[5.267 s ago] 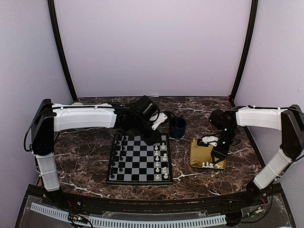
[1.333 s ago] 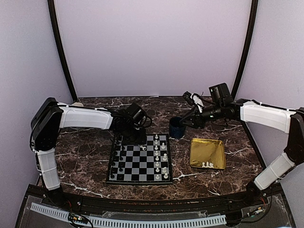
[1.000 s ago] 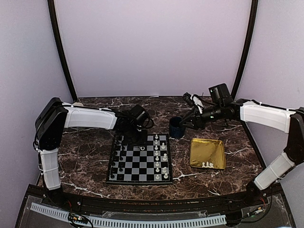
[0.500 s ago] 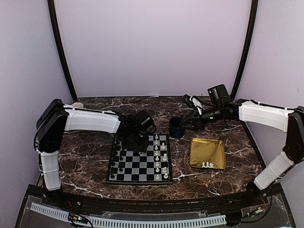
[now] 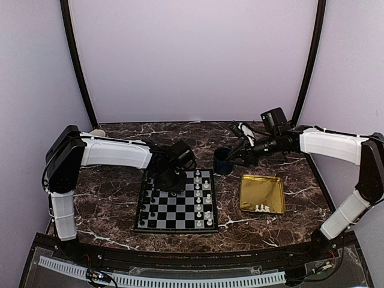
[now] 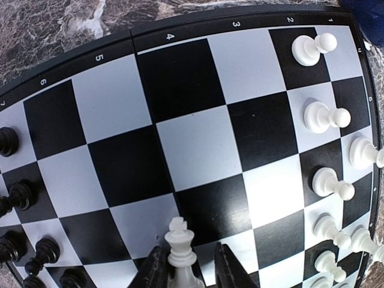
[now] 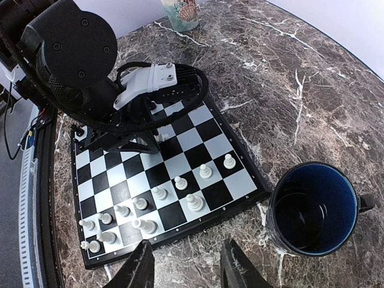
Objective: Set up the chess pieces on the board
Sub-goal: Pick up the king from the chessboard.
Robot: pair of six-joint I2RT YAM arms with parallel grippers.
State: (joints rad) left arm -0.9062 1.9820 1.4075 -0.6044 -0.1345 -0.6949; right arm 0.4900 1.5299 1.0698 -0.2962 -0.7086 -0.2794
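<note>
The left gripper (image 6: 190,255) is parked low over the board (image 6: 192,144), toward its far edge, in the open strip b/w the two camps. A white king (image 6: 180,246) is seen upright b/w its fingers (image 6: 155,270). One finger looks right up against it, but a sliver of gap is visible on the other side, so whether it's actually pinched or just bracketed can't be told tbh. The king's base is cut off by the frame edge, so on the square vs lifted can't be told either.

The other white pcs (image 6: 324,117) are lined up along the board's right side in approx two columns, all standing. Black pcs (image 6: 18,195) are bunched on the left side.

The right gripper (image 7: 187,246) is held up in the air near a dark blue mug (image 7: 315,210), which is set on the marble table (image 5: 108,192) just off the board's far right corner. Its fingers are spread w/ nothing b/w them. A gold tray (image 5: 264,186) is placed right of the board, w/ a few unplaced white pcs (image 5: 262,208) grouped at its near edge.
</note>
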